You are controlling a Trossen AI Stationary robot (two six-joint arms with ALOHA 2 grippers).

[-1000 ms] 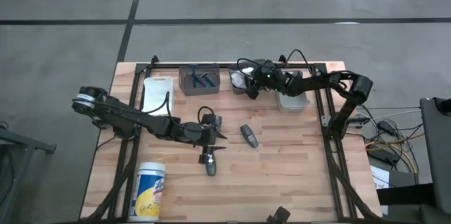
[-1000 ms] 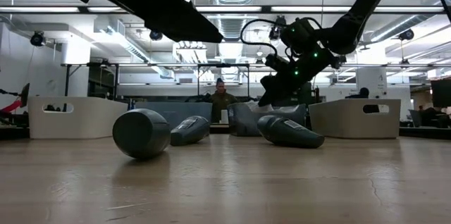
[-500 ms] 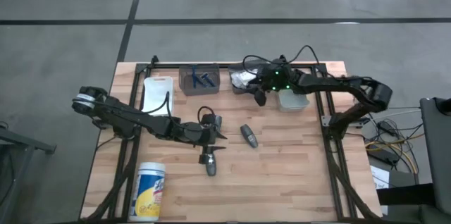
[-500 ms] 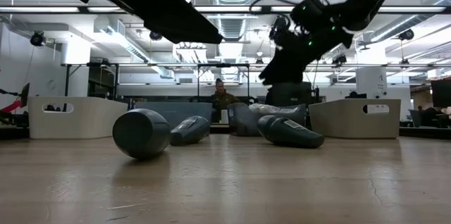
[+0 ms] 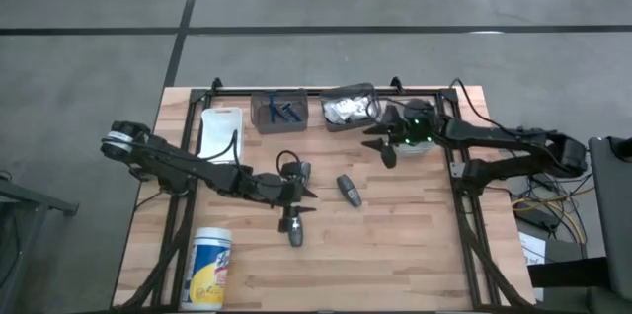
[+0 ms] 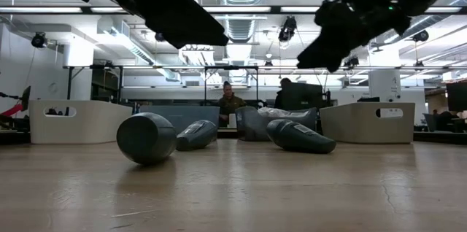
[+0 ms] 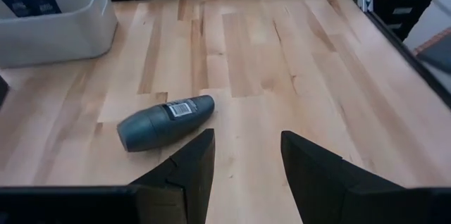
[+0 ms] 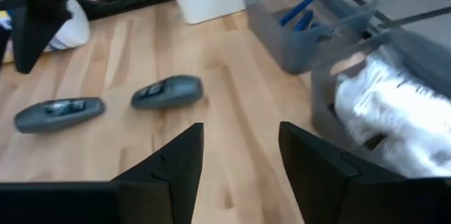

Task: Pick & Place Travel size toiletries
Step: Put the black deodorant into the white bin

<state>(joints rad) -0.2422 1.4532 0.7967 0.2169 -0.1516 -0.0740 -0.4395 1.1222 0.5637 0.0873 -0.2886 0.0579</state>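
High view shows the light wooden counter [image 5: 395, 245] with a row of plastic bins at its far edge: a white one [image 5: 221, 128], a grey one holding thin blue sticks [image 5: 279, 110], and a clear one with small white packets [image 5: 348, 109]. Three dark grey oblong tubes lie loose in the middle, one [image 5: 348, 189] between the arms and two [image 5: 294, 231] just beside the left tool [image 5: 306, 199]. Both tools are empty with the fingers parted. The right tool [image 5: 386, 150] hangs above the counter near the clear bin.

I judge that the step is to go for a loose tube. To do it well, the tool should come down across the narrow width of the tube and close at its middle, so it does not roll away.

The small black pieces I cannot find. The low view cuts off both arms at the top.
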